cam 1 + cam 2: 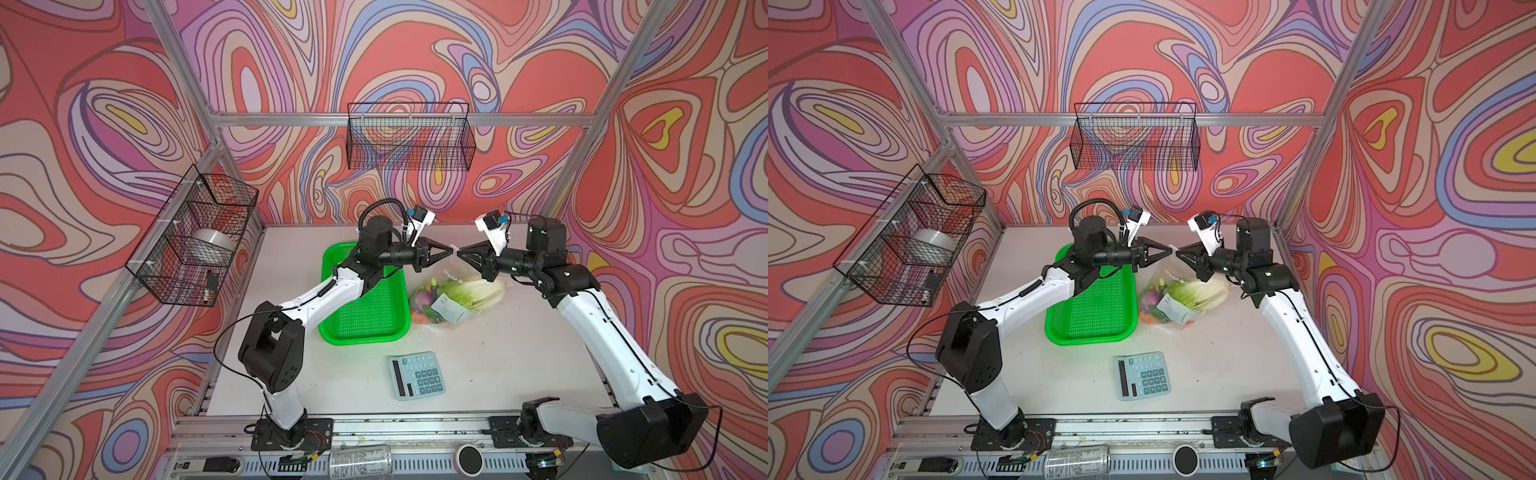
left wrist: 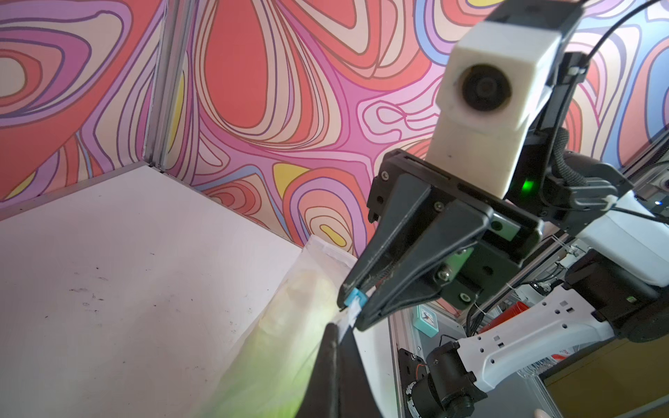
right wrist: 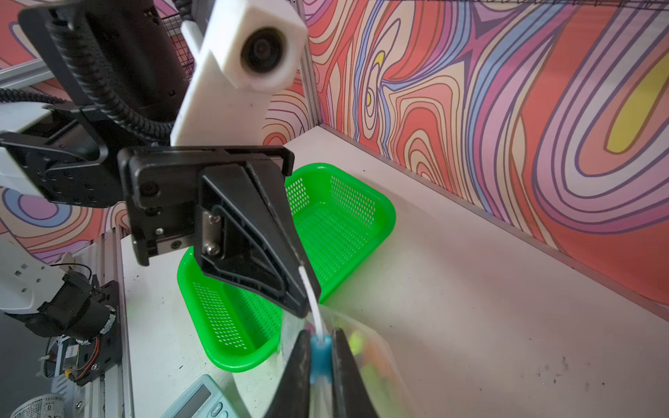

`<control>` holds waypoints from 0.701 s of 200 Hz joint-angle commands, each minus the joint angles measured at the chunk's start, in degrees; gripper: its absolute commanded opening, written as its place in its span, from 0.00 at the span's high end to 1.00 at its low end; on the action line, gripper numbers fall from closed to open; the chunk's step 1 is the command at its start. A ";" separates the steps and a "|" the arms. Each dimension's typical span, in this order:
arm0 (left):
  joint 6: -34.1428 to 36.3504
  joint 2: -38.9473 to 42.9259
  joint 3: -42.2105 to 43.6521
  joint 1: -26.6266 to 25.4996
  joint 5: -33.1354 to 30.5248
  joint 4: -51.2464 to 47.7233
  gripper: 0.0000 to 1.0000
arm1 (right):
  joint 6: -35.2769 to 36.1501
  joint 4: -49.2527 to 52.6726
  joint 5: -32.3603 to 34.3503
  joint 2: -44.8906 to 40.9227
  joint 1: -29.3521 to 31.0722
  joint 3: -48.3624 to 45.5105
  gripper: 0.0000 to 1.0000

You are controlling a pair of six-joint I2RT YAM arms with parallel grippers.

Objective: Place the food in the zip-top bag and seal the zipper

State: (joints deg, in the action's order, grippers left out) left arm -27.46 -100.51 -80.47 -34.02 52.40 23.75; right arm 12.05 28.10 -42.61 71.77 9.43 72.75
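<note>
The clear zip-top bag hangs from both grippers above the table, its bottom resting on the table. The food lies inside it: a white-green cabbage, a purple piece and an orange piece. My left gripper is shut on the end of the white zipper. Tip to tip with it, my right gripper is shut on the light-blue slider tab, also seen in the left wrist view. In the wrist views the left gripper and right gripper nearly touch.
A green basket sits left of the bag, partly under the left arm. A blue calculator lies nearer the front. Wire baskets hang on the back wall and left wall. A can lies on the front rail.
</note>
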 commanded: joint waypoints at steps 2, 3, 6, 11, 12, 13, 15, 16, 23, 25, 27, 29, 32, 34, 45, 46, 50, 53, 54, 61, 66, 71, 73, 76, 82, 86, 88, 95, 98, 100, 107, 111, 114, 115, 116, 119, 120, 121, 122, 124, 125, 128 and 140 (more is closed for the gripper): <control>-1.09 3.05 -0.33 1.32 -1.22 6.26 1.00 | -0.91 2.10 2.74 -1.06 -0.64 -0.61 0.87; -1.10 3.05 -0.36 1.32 -1.23 6.24 1.00 | -0.90 2.16 2.72 -1.04 -0.60 -0.56 0.87; -1.03 3.04 -0.31 1.40 -1.42 6.18 1.00 | -0.89 2.22 2.86 -1.06 -0.64 -0.55 0.87; -1.01 3.04 -0.37 1.48 -1.78 5.99 1.00 | -0.89 2.42 3.15 -1.10 -0.65 -0.49 0.87; -0.93 3.04 -0.38 1.58 -1.91 5.89 1.00 | -0.85 2.50 3.24 -1.15 -0.65 -0.45 0.87; -0.93 3.04 -0.39 1.54 -2.06 5.84 1.00 | -0.83 2.54 3.28 -1.17 -0.64 -0.44 0.87; -0.93 3.04 -0.39 1.62 -2.22 5.62 1.00 | -0.79 2.57 3.49 -1.23 -0.60 -0.36 0.87; -0.93 3.04 -0.39 1.69 -2.35 5.53 1.00 | -0.75 2.57 3.54 -1.21 -0.62 -0.34 0.87; -0.68 3.04 -0.46 2.06 -3.45 4.87 1.00 | -0.83 2.86 4.19 -1.46 -0.65 -0.41 0.87; -0.67 3.04 -0.48 2.17 -3.84 4.70 1.00 | -0.86 2.96 4.44 -1.50 -0.67 -0.46 0.87; -0.66 3.04 -0.55 2.28 -4.23 4.44 1.00 | -0.88 2.98 4.66 -1.58 -0.69 -0.43 0.87; -0.62 3.04 -0.56 2.47 -4.50 4.28 1.00 | -0.96 3.12 4.95 -1.62 -0.68 -0.46 0.87; -0.66 3.04 -0.63 2.63 -5.31 4.06 1.00 | -1.02 3.20 5.35 -1.73 -0.65 -0.42 0.87; -0.59 2.97 -0.70 2.77 -5.69 3.92 1.00 | -1.06 3.28 5.65 -1.81 -0.67 -0.48 0.87; -0.51 2.74 -1.36 3.39 -7.75 2.71 1.00 | -1.58 3.77 7.54 -2.22 -0.66 -0.59 0.87; -0.45 2.67 -1.45 3.46 -7.93 2.62 1.00 | -1.63 3.75 7.72 -2.28 -0.65 -0.59 0.87; -0.33 2.46 -1.77 3.60 -8.49 2.08 1.00 | -1.89 3.97 8.55 -2.45 -0.66 -0.59 0.87; -0.27 2.31 -2.09 3.71 -9.04 1.73 1.00 | -2.01 4.16 9.05 -2.62 -0.64 -0.59 0.87; -0.20 2.28 -2.21 3.70 -9.19 1.60 1.00 | -2.06 4.25 9.22 -2.65 -0.64 -0.64 0.87; -0.09 1.85 -3.05 3.83 -10.03 0.86 1.00 | -2.29 4.55 10.31 -3.07 -0.66 -0.80 0.87; -0.01 1.61 -3.58 3.87 -10.33 0.53 1.00 | -2.46 4.92 11.03 -3.34 -0.69 -0.90 0.87; -0.13 1.38 -4.15 3.87 -10.54 0.44 1.00 | -2.72 5.39 11.77 -3.54 -0.68 -0.87 0.87; -0.13 1.24 -4.30 3.87 -10.69 0.43 1.00 | -2.78 5.65 12.07 -3.62 -0.65 -0.79 0.87; -0.21 1.12 -4.61 3.87 -10.86 0.38 1.00 | -2.84 6.05 12.58 -3.69 -0.59 -0.71 0.87; -0.30 0.92 -5.10 3.87 -11.30 0.45 1.00 | -2.83 6.84 13.44 -3.82 -0.66 -0.52 0.87; -0.37 0.73 -5.47 3.92 -11.52 0.51 1.00 | -3.03 7.58 14.05 -3.83 -0.67 -0.36 0.87; -0.43 0.68 -5.64 3.88 -11.62 0.58 1.00 | -3.12 7.94 14.31 -3.83 -0.67 -0.27 0.87; -0.48 0.50 -6.13 3.93 -12.04 0.60 1.00 | -3.32 9.08 15.19 -3.91 -0.67 0.19 0.87; -0.56 0.45 -6.32 3.96 -12.30 0.60 1.00 | -3.35 9.61 15.41 -3.92 -0.63 0.34 0.87; -0.57 0.41 -6.40 3.96 -12.45 0.55 1.00 | -3.35 9.92 15.53 -3.92 -0.64 0.48 0.87; -0.65 0.32 -6.71 3.97 -13.01 0.55 1.00 | -3.43 10.79 16.04 -4.07 -0.63 0.76 0.87; -0.61 0.31 -6.80 3.97 -13.38 0.66 1.00 | -3.52 11.40 16.35 -4.13 -0.64 0.91 0.87; -0.66 0.31 -6.81 4.00 -13.66 0.68 1.00 | -3.64 11.74 16.68 -4.17 -0.58 1.05 0.87; -0.66 0.31 -6.81 4.02 -13.79 0.68 1.00 | -3.67 11.91 16.73 -4.22 -0.61 1.11 0.87; -0.62 0.31 -6.81 4.04 -13.98 0.69 1.00 | -3.73 12.08 16.88 -4.24 -0.63 1.18 0.87; -0.65 0.31 -6.81 4.05 -14.22 0.61 1.00 | -3.75 12.55 17.16 -4.40 -0.60 1.27 0.87; -0.65 0.31 -6.81 4.00 -14.37 0.60 1.00 | -3.77 12.66 17.32 -4.42 -0.66 1.30 0.87; -0.66 0.31 -6.81 4.03 -14.53 0.56 1.00 | -3.83 12.85 17.39 -4.39 -0.65 1.37 0.87; -0.66 0.36 -6.81 4.04 -14.75 0.53 1.00 | -3.85 12.94 17.52 -4.42 -0.69 1.40 0.87; -0.66 0.39 -6.77 4.11 -15.06 0.52 1.00 | -3.92 13.21 17.84 -4.48 -0.65 1.49 0.87; -0.66 0.40 -6.70 4.13 -15.19 0.47 1.00 | -3.90 13.34 17.92 -4.51 -0.65 1.55 0.87; -0.63 0.40 -6.72 4.14 -15.63 0.32 1.00 | -4.08 13.77 18.31 -4.53 -0.64 1.59 0.87; -0.65 0.16 -6.65 4.31 -17.41 -0.24 1.00 | -4.59 15.23 19.57 -4.81 -0.65 1.88 0.87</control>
State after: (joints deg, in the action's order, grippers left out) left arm -27.70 -100.60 -84.51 -31.83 42.17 21.06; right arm 9.08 35.51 -28.51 68.18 9.43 73.36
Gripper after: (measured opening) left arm 0.046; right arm 0.132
